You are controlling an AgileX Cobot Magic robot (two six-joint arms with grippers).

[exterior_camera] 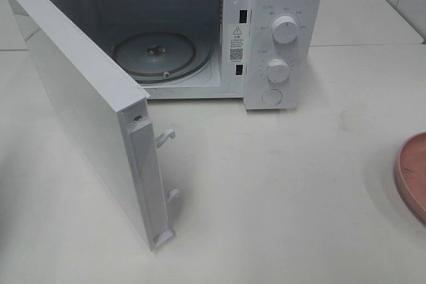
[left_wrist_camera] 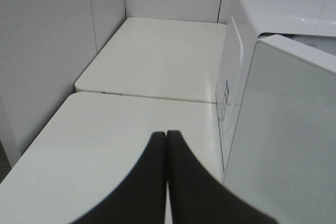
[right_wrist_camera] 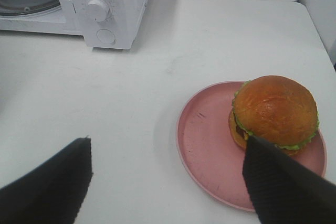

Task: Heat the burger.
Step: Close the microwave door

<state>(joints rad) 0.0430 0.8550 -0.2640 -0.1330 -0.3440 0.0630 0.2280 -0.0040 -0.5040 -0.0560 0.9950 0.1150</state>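
we see the microwave (exterior_camera: 200, 31) on the white table (exterior_camera: 279, 184), its door (exterior_camera: 86, 111) swung wide toward the left, and the glass turntable (exterior_camera: 154, 54) lies bare inside the cavity. two dials (exterior_camera: 285, 29) and a round button (exterior_camera: 272, 96) sit on the panel at the right of the opening. at the far right edge of the high view just a sliver of the pink plate (exterior_camera: 411, 174) shows. from the right wrist view we get the burger (right_wrist_camera: 274, 111): it sits on the plate's far side, well apart from the microwave, bun up, lettuce frill showing. the right gripper (right_wrist_camera: 168, 169) hangs above the table near the plate with its fingers (right_wrist_camera: 52, 182) spread wide, holding nothing, one finger overlapping the plate's rim. over on the left, the left gripper (left_wrist_camera: 167, 140) has its fingers pressed together, empty, just beside the open door's outer face.
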